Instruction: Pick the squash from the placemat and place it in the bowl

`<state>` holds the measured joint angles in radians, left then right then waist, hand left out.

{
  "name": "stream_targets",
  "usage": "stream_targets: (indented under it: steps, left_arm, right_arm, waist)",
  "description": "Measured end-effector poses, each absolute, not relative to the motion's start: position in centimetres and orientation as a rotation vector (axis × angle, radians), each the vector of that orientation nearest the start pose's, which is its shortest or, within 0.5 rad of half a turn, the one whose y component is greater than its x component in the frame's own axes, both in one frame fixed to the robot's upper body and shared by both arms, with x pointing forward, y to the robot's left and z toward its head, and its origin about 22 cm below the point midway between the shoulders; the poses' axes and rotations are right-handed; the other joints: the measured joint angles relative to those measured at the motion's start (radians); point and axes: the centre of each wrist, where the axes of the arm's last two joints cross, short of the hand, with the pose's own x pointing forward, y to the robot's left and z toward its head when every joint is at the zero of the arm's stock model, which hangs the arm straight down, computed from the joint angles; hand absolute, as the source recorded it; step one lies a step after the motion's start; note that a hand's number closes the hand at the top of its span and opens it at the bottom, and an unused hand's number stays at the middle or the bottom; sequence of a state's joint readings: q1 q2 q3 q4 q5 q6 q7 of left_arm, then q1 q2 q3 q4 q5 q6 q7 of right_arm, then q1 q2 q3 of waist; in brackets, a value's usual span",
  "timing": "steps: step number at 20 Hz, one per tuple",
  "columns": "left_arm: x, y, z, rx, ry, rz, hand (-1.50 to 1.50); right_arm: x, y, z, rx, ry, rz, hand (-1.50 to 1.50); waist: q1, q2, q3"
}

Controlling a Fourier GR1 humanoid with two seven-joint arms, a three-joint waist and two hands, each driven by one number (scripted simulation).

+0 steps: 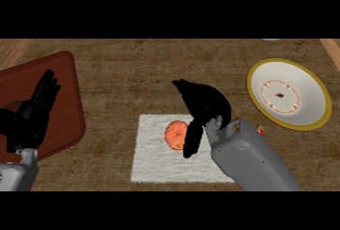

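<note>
White and yellow-rimmed, the round bowl (289, 94) at 3 o'clock holds no food. Orange squash (175, 134) lies on the fuzzy white placemat (154, 159). Right hand (203, 105) hangs just beside it, fingers relaxed. Left hand (36, 108) rests open at 9 o'clock.

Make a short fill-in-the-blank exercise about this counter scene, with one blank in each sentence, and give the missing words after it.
1. The squash lies on a ____ placemat.
2. The bowl has a ____ rim.
3. The right hand hangs over the squash with its fingers pointing forward and to the left and not yet ____ round it.
4. The left hand rests open at the view's ____ edge.

Missing words: white; yellow; curled; left
</note>
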<state>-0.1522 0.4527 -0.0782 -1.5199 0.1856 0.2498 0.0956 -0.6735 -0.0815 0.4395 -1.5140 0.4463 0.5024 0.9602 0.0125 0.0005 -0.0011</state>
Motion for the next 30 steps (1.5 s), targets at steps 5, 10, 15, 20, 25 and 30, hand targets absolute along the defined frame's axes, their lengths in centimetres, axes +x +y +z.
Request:
stream_targets:
  steps: [5, 10, 15, 20, 25, 30]
  left_arm:
    - [27.3, 30.6, 5.3, 0.325, -1.566, -0.078, 0.00]
    - [27.3, 30.3, 5.7, 0.329, -1.571, -0.073, 0.00]
    - [27.4, 30.6, 6.3, 0.321, -1.568, -0.072, 0.00]
    - [27.5, 30.4, 5.5, 0.326, -1.570, -0.075, 0.00]
    - [28.0, 30.3, 5.5, 0.328, -1.571, -0.075, 0.00]
    - [28.2, 30.4, 5.5, 0.333, -1.565, -0.071, 0.00]
  right_arm:
    - [31.6, -6.1, 13.5, -0.491, -0.945, 1.332, -1.50]
    - [31.7, -5.4, 13.1, -0.599, -0.937, 1.391, -1.50]
    - [30.9, -4.6, 11.6, -0.675, -0.943, 1.419, -1.50]
    - [30.3, -4.4, 9.9, -0.646, -0.906, 1.419, -1.50]
    - [30.1, -3.9, 7.6, -0.635, -0.859, 1.424, -1.50]
    - [29.9, -4.2, 6.2, -0.642, -0.848, 1.412, -1.50]
  waist:
    - [-0.004, -0.001, 0.000]
    - [-0.006, -0.001, 0.001]
    - [-0.008, -0.001, 0.001]
    - [-0.009, -0.001, 0.001]
    - [-0.007, 0.000, 0.001]
    - [-0.009, -0.001, 0.001]
